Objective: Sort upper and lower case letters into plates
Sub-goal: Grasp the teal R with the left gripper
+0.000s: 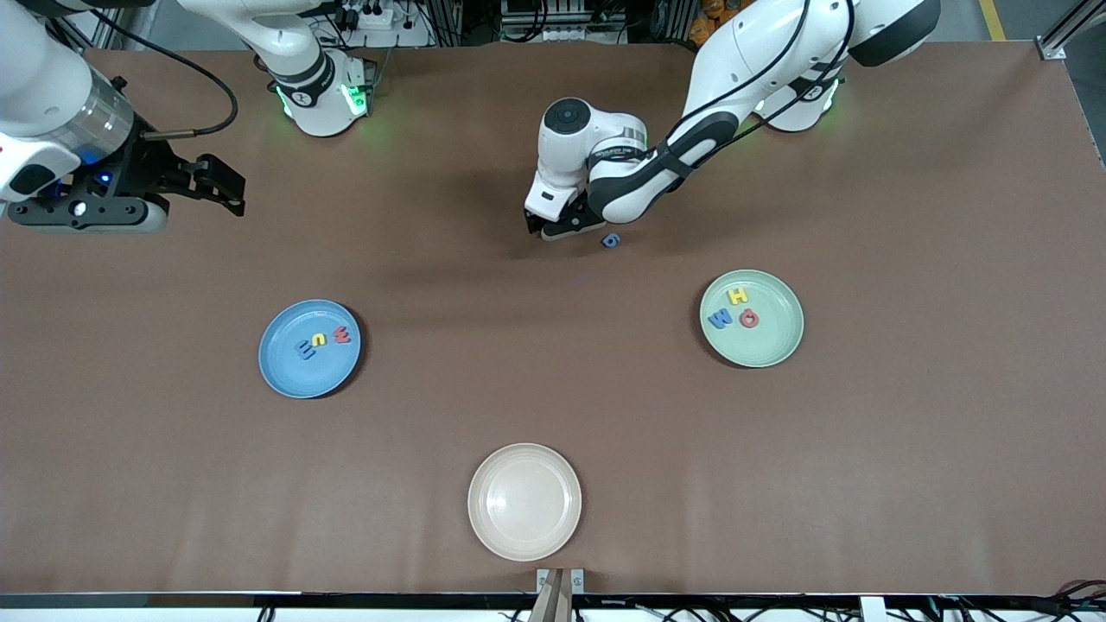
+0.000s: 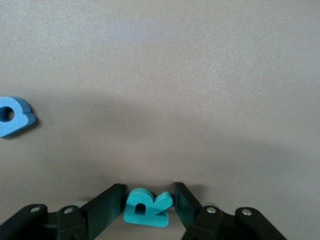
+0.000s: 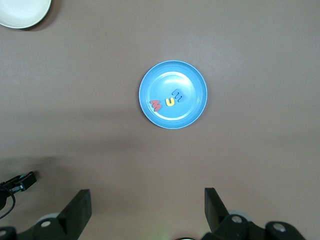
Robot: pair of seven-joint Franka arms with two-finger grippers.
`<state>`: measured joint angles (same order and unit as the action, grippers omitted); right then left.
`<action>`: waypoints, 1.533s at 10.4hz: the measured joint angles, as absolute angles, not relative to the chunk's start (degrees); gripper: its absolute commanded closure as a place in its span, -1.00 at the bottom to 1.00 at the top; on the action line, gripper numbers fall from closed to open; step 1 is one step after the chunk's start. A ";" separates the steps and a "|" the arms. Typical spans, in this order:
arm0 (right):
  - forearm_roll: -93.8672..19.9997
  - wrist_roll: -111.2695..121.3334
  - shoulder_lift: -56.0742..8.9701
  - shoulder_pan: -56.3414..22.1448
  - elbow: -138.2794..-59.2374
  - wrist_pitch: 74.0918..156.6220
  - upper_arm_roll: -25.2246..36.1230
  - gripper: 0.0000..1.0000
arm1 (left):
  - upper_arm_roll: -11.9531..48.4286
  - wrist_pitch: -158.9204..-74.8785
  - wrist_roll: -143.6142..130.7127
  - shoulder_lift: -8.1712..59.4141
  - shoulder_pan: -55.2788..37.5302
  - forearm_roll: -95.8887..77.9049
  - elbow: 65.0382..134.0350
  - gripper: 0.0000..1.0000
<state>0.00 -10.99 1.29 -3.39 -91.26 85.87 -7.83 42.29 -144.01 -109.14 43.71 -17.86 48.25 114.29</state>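
Observation:
My left gripper (image 1: 562, 229) is down at the table, its fingers open on both sides of a teal letter R (image 2: 142, 210), which still rests on the surface; from the wrist, the left gripper (image 2: 148, 204) is part open around it. A blue letter (image 1: 611, 240) lies on the table right beside it, the same blue letter (image 2: 14, 116). The blue plate (image 1: 276, 371) holds a blue, a yellow and a red letter. The pale green plate (image 1: 773, 341) holds a yellow H (image 1: 737, 296), a blue letter (image 1: 720, 319) and a red O (image 1: 749, 319). My right gripper (image 1: 220, 186) waits open and empty.
A cream-white plate (image 1: 524, 501) with nothing in it sits near the table's front edge, nearer to the front camera than both other plates. The right wrist view looks down on the blue plate (image 3: 195, 85) and a corner of the cream-white plate (image 3: 20, 10).

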 measured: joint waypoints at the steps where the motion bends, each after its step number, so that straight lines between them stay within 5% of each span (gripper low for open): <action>1: 0.00 -10.99 1.28 -3.39 -91.26 85.87 -7.83 -1.00 | 42.24 -144.01 -109.14 43.81 -17.93 48.25 114.24 -0.06; 14: -0.02 -11.00 1.14 -3.83 -91.26 85.85 -7.84 -1.00 | 41.84 -143.94 -109.32 44.15 -19.10 48.25 113.59 -0.07; 16: -0.02 -11.00 1.11 -3.87 -91.26 85.82 -7.84 -1.00 | 41.82 -143.94 -109.48 44.36 -19.38 48.25 113.28 0.11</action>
<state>-0.02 -11.00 1.11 -3.87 -91.26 85.82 -7.84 41.82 -143.94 -109.48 44.36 -19.38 48.25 113.28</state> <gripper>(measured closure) 0.000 0.467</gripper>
